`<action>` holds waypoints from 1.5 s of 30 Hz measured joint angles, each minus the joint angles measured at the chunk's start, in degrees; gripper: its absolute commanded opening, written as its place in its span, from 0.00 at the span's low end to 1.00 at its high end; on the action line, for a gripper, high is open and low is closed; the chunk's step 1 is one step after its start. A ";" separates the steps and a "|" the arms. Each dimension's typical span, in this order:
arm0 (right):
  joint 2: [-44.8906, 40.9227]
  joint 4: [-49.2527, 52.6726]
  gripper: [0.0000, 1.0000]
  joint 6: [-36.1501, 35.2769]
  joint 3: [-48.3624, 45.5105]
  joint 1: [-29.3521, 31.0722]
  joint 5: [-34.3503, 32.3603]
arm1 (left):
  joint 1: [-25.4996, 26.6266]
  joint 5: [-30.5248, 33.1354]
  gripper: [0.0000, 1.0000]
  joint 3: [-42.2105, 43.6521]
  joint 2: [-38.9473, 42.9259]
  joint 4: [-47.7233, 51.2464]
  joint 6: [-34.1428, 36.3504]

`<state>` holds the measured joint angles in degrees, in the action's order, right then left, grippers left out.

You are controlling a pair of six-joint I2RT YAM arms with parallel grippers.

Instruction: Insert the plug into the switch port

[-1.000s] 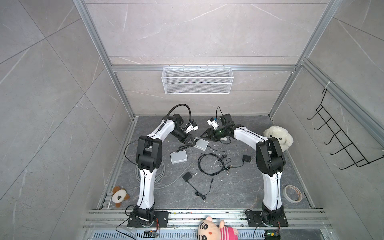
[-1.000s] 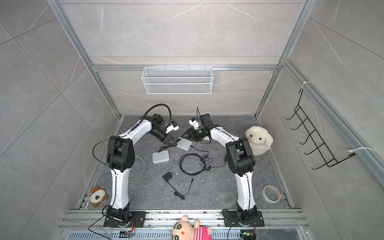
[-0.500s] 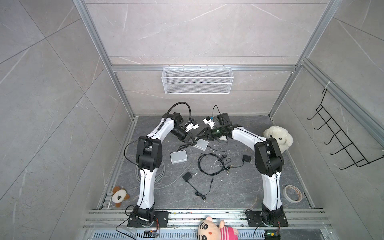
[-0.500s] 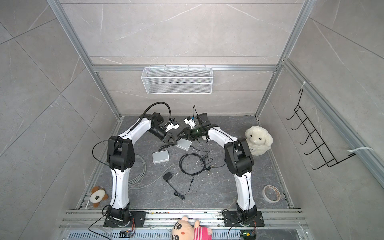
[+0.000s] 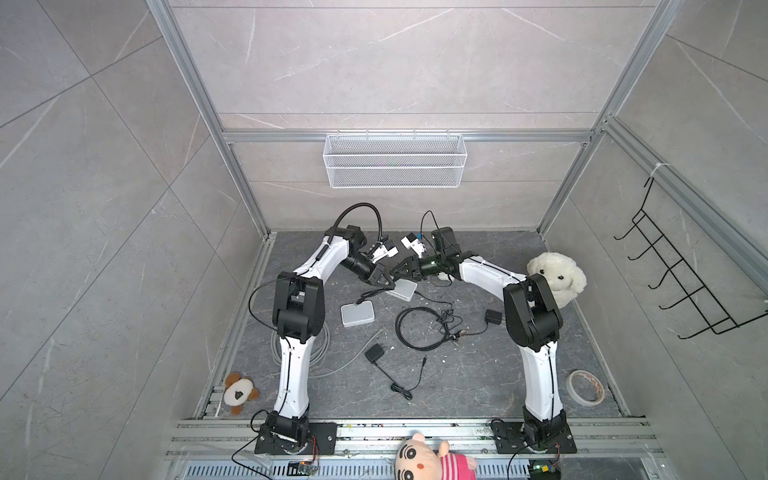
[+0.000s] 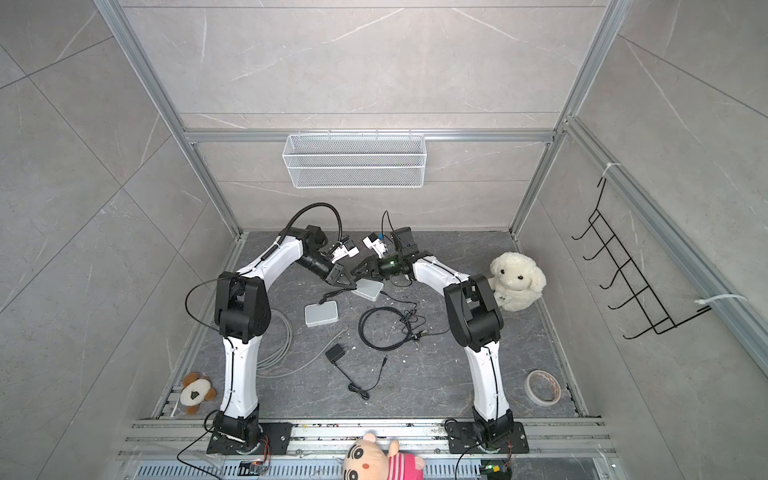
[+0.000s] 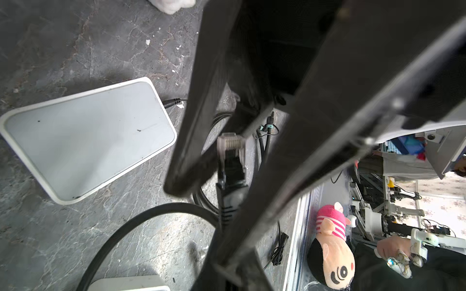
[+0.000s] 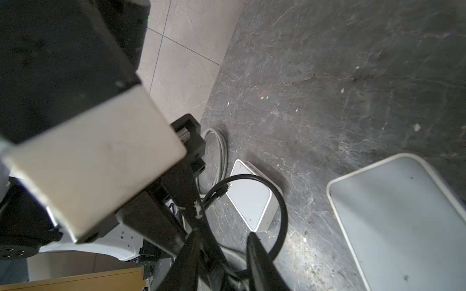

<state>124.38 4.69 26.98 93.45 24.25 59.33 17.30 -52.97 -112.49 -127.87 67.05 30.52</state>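
The plug (image 7: 230,151), the clear end of a black cable (image 7: 141,221), is not yet in the switch (image 7: 88,136). It is held above the worktop (image 7: 75,247), just beside that white box, whose ports no view shows. The pickup looks done; lining up with a port and pushing in are left. The left pincer (image 5: 386,282) is clamped tight on the boot behind the plug, which juts past its tips. The right pincer (image 5: 398,272) sits close by, jaws partly apart; whether it grips the cable cannot be told.
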 measured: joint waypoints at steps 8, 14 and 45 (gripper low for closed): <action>-0.46 -7.72 0.13 3.72 -4.37 -0.17 1.42 | -0.48 -0.52 0.04 0.00 -0.31 0.22 0.00; -0.96 -7.91 0.07 8.15 -5.09 -0.33 -0.79 | -0.63 -1.03 0.18 0.39 -0.96 -1.84 -0.87; 0.83 8.92 0.08 28.50 2.14 -1.88 -12.90 | 9.40 33.38 0.51 21.68 16.90 -34.12 -9.75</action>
<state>125.21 13.61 55.48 95.59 22.37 46.44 26.70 -19.59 -90.80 -110.98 32.93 20.78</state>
